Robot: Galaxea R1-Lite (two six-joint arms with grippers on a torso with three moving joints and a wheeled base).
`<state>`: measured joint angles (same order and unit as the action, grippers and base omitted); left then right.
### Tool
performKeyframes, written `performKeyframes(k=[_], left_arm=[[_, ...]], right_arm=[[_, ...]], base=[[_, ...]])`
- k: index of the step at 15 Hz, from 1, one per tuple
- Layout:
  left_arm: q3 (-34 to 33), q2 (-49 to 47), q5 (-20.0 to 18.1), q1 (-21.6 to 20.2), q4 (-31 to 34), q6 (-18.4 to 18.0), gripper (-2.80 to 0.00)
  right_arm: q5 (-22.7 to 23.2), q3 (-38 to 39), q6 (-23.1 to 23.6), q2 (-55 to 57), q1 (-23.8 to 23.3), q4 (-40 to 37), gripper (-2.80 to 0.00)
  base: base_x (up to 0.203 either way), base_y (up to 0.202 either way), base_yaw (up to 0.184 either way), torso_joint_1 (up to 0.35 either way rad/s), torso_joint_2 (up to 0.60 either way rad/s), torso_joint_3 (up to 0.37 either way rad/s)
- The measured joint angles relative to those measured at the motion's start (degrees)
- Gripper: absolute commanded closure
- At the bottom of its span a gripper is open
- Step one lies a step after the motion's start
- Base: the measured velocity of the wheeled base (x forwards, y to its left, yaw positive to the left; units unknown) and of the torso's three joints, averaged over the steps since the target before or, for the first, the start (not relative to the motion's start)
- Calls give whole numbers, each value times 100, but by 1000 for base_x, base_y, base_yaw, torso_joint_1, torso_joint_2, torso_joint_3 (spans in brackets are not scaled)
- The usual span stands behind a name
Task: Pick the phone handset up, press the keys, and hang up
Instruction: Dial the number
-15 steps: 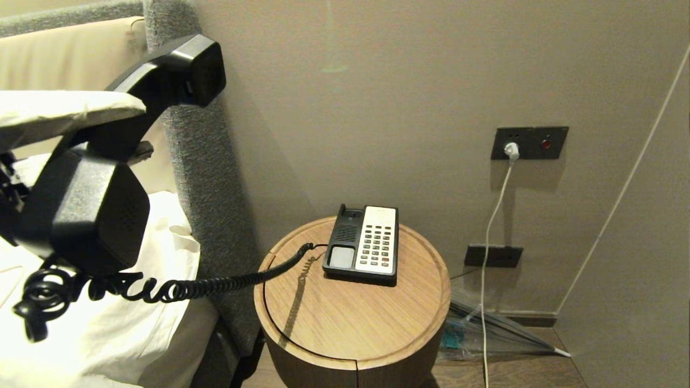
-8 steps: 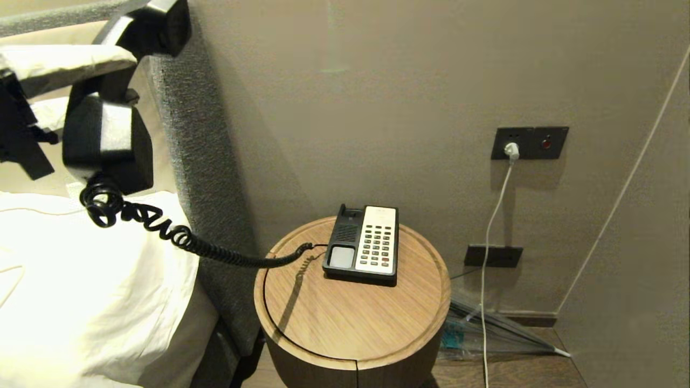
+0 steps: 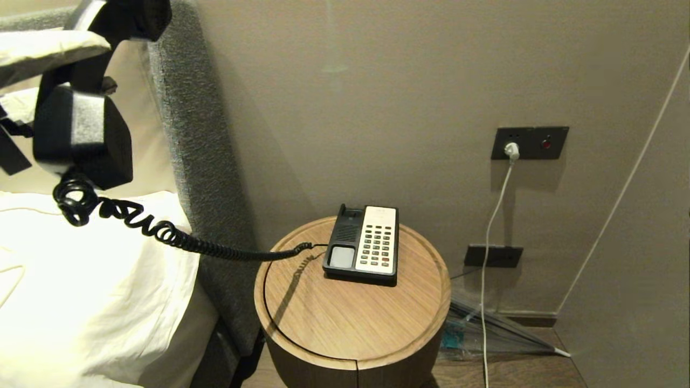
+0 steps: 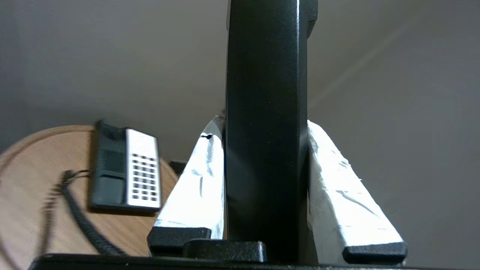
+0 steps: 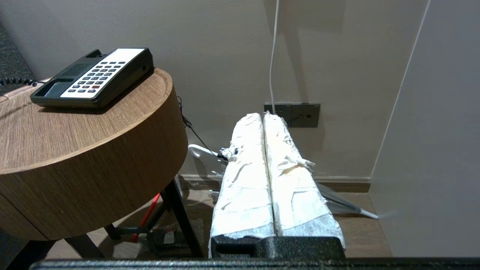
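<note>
Left gripper (image 4: 266, 150) pinches the phone handset (image 3: 81, 129) across its middle bar, white-wrapped fingers (image 4: 198, 187) pressed against both sides. The handset hangs high at the head view's upper left, in front of the grey headboard (image 3: 199, 161) and above the bed pillow (image 3: 91, 291); its upper end is cut off by the frame edge. The coiled cord (image 3: 178, 242) stretches from its lower end to the phone base (image 3: 362, 245) on the round wooden desk (image 3: 350, 318). The cradle is bare. Right gripper (image 5: 265, 123), seen only by its own wrist camera, hangs low beside the desk, fingers pressed together on nothing
</note>
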<state>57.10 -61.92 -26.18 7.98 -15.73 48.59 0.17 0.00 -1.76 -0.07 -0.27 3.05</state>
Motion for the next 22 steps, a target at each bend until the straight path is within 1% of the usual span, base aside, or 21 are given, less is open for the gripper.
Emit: performKeyframes(k=[2, 10, 15, 17, 18, 19, 20, 22], left_arm=[[-199, 65, -339, -13, -372, 35, 0], [-463, 144, -340, -234, -454, 33, 0], [-669, 336, -345, -261, -452, -17, 0], [-777, 377, -342, -261, -506, -13, 0], [-787, 393, -345, -261, -569, -11, 0], [-777, 405, -347, -262, -642, -3, 0], [-756, 415, -356, -262, -741, 5, 0], [-644, 398, -369, -262, -866, 21, 0]], right_arm=[[-1, 0, 1, 0, 1, 1, 0], [10, 0, 52, 0, 2, 1, 0], [13, 0, 66, 0, 0, -33, 0], [19, -20, -4, 0, 0, -39, 0], [58, -185, -56, 0, 0, -109, 0], [159, -540, -104, 0, 0, -289, 0], [291, -1020, -170, 0, 0, -601, 0], [541, -2359, -392, 36, 0, -1504, 0]], base=[[0, 0, 0, 0, 0, 0], [0, 0, 0, 0, 0, 0], [0, 0, 0, 0, 0, 0], [0, 0, 0, 0, 0, 0], [0, 0, 0, 0, 0, 0], [0, 0, 0, 0, 0, 0], [0, 0, 0, 0, 0, 0], [0, 0, 0, 0, 0, 0]])
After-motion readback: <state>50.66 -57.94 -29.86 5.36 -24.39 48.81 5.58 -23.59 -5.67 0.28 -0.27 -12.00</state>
